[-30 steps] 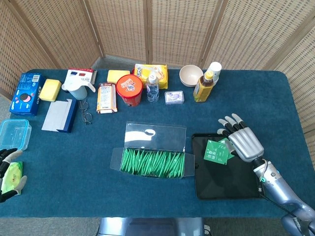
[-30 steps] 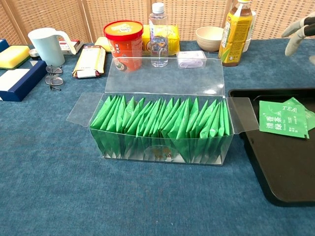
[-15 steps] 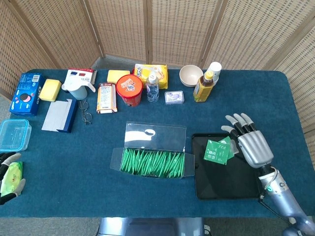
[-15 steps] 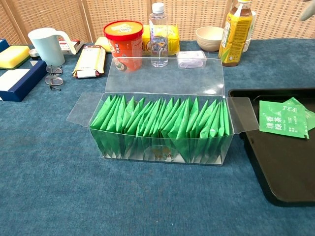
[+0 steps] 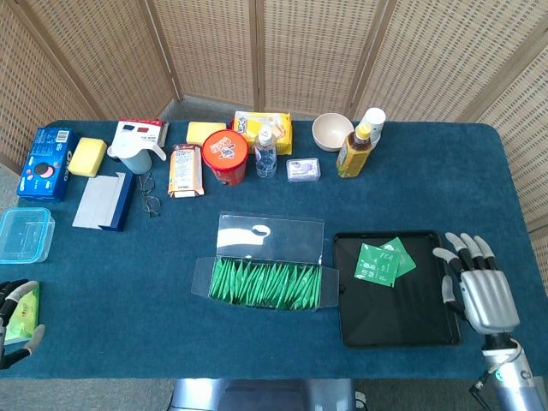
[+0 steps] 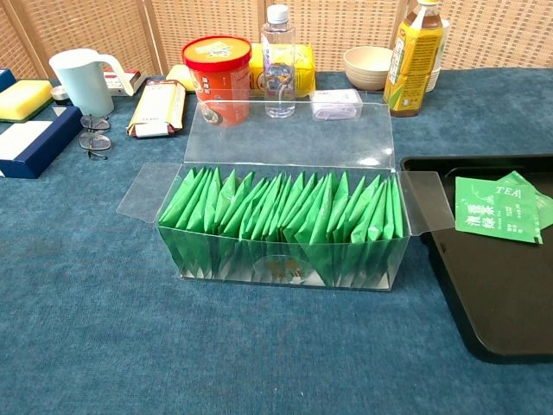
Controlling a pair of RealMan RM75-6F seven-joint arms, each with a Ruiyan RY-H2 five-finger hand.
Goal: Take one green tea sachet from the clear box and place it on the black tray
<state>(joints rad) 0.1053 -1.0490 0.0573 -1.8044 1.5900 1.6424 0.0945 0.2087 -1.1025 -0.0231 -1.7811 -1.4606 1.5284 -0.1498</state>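
Flat green tea sachet (image 6: 497,210) printed "TEA" lying on rectangular black tray (image 5: 390,321) beside clear plastic box (image 6: 285,226) of sachets; right robot hand (image 5: 476,284) empty, fingers spread; left robot hand (image 5: 19,321) state unclear

This looks like a staged robot test area, not a lived-in room: a table (image 5: 522,171) covered in dark blue cloth stands before folding woven wicker screens (image 5: 257,51) that close off the background. Along its far edge sits a row of unrelated household goods, such as a red-lidded tub (image 5: 225,156), a water bottle (image 5: 266,152), a cream bowl (image 5: 331,131), a yellow drink bottle (image 5: 356,147), yellow sponges (image 5: 87,157) and a blue biscuit box (image 5: 48,163), laid out like props
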